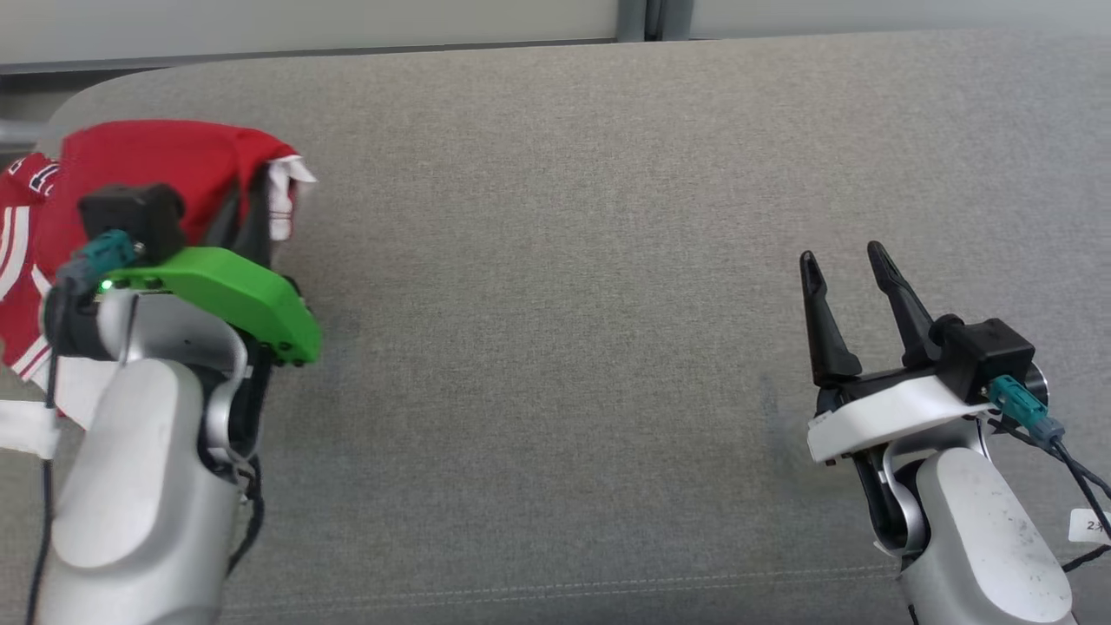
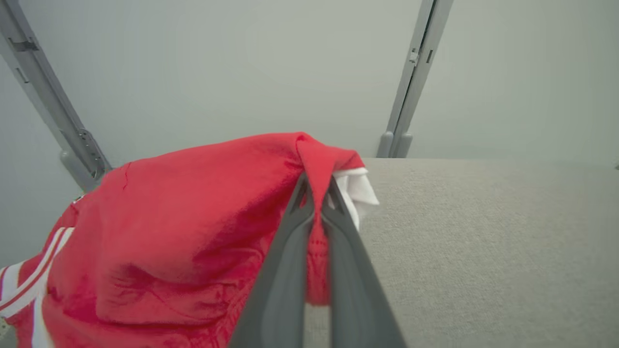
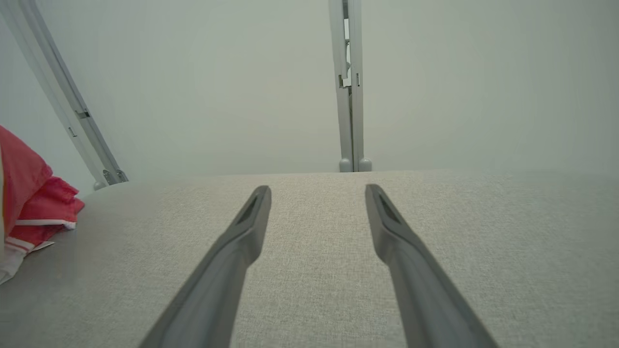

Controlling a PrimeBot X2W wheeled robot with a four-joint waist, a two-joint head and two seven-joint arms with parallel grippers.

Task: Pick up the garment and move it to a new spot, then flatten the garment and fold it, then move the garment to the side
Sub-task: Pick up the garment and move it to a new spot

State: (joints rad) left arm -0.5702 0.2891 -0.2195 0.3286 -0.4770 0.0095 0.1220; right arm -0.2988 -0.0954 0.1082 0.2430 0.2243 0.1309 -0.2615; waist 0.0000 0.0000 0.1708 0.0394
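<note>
Gray cloth covers the wide table (image 1: 555,260), and a pale wall (image 2: 242,63) stands behind it.

The left gripper (image 2: 316,195) is over the far left part of the table. Its two dark fingers (image 2: 285,251) are pressed together. They pinch a fold of the red shirt (image 2: 193,217) right at their tips. A bit of white cloth (image 2: 360,188) pokes out just beside the pinch. The rest of the shirt bunches up in a lump and spreads away to the left, where it has white stripes (image 2: 12,275). It lies near the table's left edge, and I cannot tell if any of it hangs over.

The right gripper (image 1: 842,252) is well apart from the shirt, over on the right side. Its fingers are spread wide and hold nothing. Bare table lies under it.

I think a few things could go wrong when the shirt gets lifted. The pinch holds a small fold, so the cloth could slip out if the arm moves fast. The heavy lump could pull the fold loose. The shirt is close to the edge, so a dropped shirt could slide off the table. Loose cloth could also catch on the green part (image 1: 234,299) of the wrist and get dragged along in a tangle.
</note>
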